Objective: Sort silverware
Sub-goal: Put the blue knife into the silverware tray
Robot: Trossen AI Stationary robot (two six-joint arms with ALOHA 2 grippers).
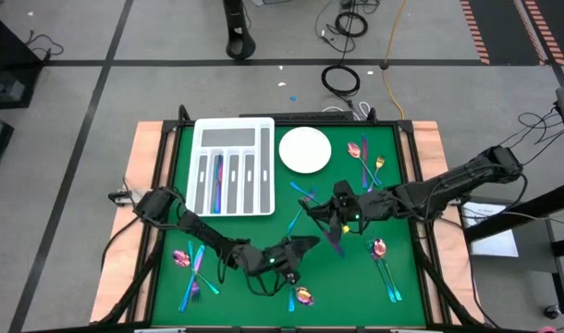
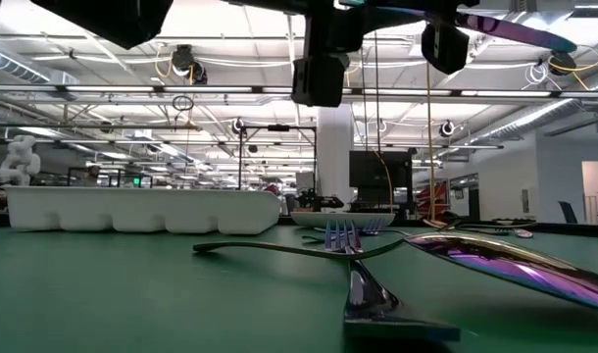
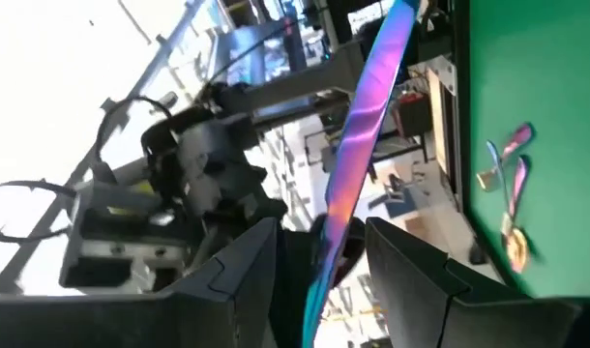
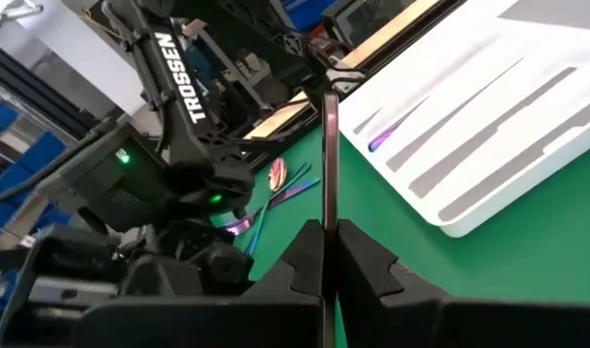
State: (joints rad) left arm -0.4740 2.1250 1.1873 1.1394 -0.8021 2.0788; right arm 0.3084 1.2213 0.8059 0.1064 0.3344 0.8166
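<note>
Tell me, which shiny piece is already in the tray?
Only the purple-blue piece lying lengthwise in a grey slot of the white tray is in it. The other silverware lies loose on the green mat or is held up by a gripper.

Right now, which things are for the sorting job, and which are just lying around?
For the job:
- loose silverware scattered on the green mat
- the piece pinched in the right gripper
- the white tray, with one purple piece already in a slot

Just lying about:
- the round white plate
- the coiled cable on the floor
</note>
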